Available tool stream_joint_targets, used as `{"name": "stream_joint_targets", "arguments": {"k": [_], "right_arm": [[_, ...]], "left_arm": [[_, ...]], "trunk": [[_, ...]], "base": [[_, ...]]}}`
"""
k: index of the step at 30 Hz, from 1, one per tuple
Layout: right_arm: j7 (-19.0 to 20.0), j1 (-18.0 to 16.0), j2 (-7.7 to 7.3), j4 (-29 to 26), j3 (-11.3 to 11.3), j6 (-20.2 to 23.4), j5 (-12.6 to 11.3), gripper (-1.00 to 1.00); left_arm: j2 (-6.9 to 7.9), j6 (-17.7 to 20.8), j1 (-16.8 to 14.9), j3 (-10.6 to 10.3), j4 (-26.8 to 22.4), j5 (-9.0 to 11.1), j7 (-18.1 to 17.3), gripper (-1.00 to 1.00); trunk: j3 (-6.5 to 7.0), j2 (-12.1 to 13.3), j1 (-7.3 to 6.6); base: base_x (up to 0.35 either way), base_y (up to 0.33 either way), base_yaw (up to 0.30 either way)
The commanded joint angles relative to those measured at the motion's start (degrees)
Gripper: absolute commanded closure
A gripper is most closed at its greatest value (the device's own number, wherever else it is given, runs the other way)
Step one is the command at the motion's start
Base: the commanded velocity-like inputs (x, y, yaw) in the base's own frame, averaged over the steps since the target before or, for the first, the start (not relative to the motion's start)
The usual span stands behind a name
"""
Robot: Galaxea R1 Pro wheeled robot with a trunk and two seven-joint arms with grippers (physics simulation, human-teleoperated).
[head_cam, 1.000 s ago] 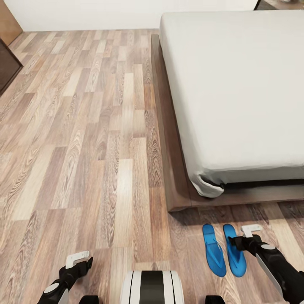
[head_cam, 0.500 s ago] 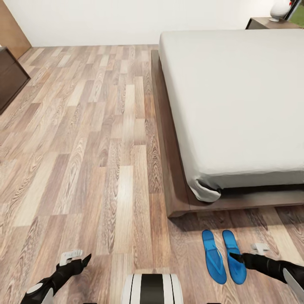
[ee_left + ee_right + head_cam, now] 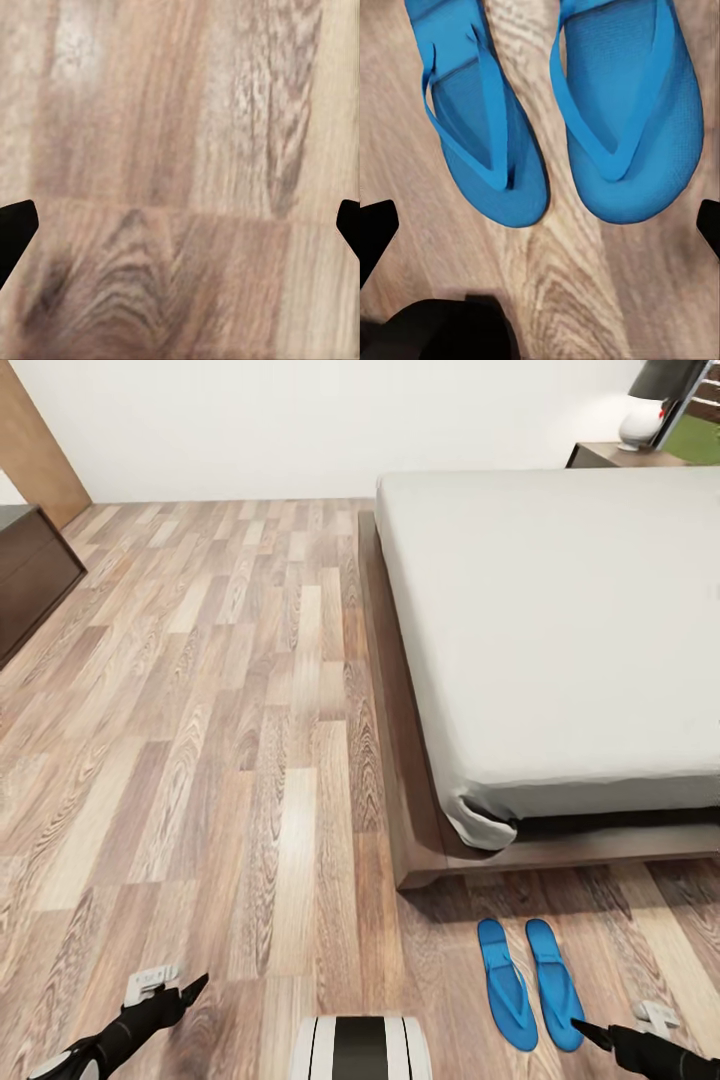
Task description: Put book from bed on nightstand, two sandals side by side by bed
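Two bright blue sandals (image 3: pixel 505 985) (image 3: pixel 556 980) lie side by side on the wood floor just off the corner at the foot of the bed (image 3: pixel 560 630). Close up in the right wrist view, both sandals (image 3: pixel 480 127) (image 3: pixel 634 120) lie flat, straps up. My right gripper (image 3: pixel 617 1020) hovers just behind them, open and holding nothing, with its fingertips (image 3: pixel 375 232) wide apart. My left gripper (image 3: pixel 178 982) is open over bare floor, its fingertips (image 3: pixel 15 232) at the picture's edges. A nightstand (image 3: pixel 605 455) stands beyond the bed. The book is out of view.
A white lamp (image 3: pixel 640 422) sits on the nightstand. A long dark dresser (image 3: pixel 30 575) lines the left wall. Wide wood floor (image 3: pixel 230 710) lies between dresser and bed. My white base (image 3: pixel 360 1050) shows at the bottom edge.
The head camera has tilted up, bringing the nightstand and lamp into view. Both arms have drawn back toward me; the right gripper has pulled away from the sandals, which have stayed put.
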Motion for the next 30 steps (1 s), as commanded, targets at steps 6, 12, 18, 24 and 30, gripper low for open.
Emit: {"name": "stream_joint_targets", "arguments": {"k": [6,12,18,24,30], "right_arm": [[0.1,0.0,0.00,5.5,0.5,-2.9,-1.1,-1.00],[-0.2,-0.2,-0.16,7.8,0.6,-5.4,-0.8,-1.00],[-2.2,-0.2,-0.10,9.7,0.6,-6.4,1.2,-1.00],[-4.1,-0.2,-0.08,11.7,0.6,-6.4,3.1,-1.00],[-6.0,-0.2,-0.08,13.0,0.6,-6.4,5.1,-1.00]], "left_arm": [[-0.22,0.3,0.1,0.1,0.5,0.5,-0.5,-1.00],[-0.51,0.1,-0.2,-0.1,0.5,0.2,-0.5,-1.00],[-0.52,0.1,-0.7,-0.2,0.4,0.2,-0.5,-1.00],[-0.65,0.1,-0.1,-0.1,0.4,0.4,-0.5,-1.00],[-0.69,0.1,0.2,-0.1,0.4,0.5,-0.5,-1.00]], "trunk": [[1.30,0.1,-0.16],[2.40,0.1,-0.29],[2.40,0.1,-0.29],[2.40,0.1,-0.29],[3.29,0.2,-0.40]], "base": [[0.000,0.000,0.000],[0.000,0.000,0.000],[0.000,0.000,0.000],[0.000,0.000,0.000],[0.000,0.000,0.000]]}}
